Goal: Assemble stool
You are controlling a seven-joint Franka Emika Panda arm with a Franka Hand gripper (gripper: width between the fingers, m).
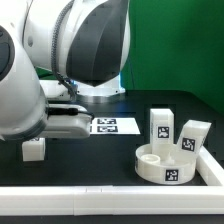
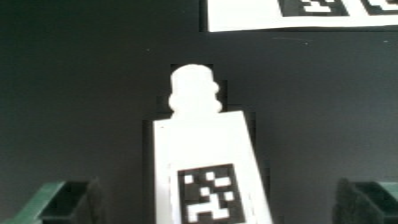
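Observation:
In the wrist view a white stool leg [image 2: 206,160] lies flat on the black table, tag facing up and its threaded tip [image 2: 192,88] pointing away. My gripper [image 2: 214,205] is open above it, one dark finger [image 2: 61,202] on each side, clear of the leg. In the exterior view this leg [image 1: 33,149] shows at the left below the arm, whose bulk hides the fingers. The round seat [image 1: 163,165] sits at the exterior view's right. Two more legs [image 1: 161,125] [image 1: 192,136] stand in the seat.
The marker board [image 1: 115,125] [image 2: 302,12] lies flat mid-table, beyond the leg's tip. A long white border rail [image 1: 100,205] runs along the table's front edge and up its right side, close to the seat.

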